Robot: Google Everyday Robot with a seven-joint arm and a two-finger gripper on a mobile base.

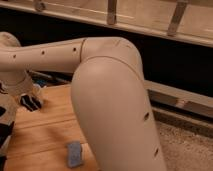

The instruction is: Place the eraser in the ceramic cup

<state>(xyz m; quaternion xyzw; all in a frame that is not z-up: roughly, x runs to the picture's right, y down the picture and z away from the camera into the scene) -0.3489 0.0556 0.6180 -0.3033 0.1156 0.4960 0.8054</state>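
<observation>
A small grey-blue eraser (75, 153) lies flat on the wooden table (47, 132) near its front edge. My gripper (31, 103) hangs at the far left, above the table's back left part, well behind and left of the eraser. It holds nothing that I can see. My big white arm (110, 100) fills the middle of the view and hides the table's right side. No ceramic cup is in view.
A dark wall with a pale ledge and metal brackets (111, 12) runs along the back. A speckled floor (185, 147) lies to the right of the table. A white and black object (6, 120) stands at the left edge.
</observation>
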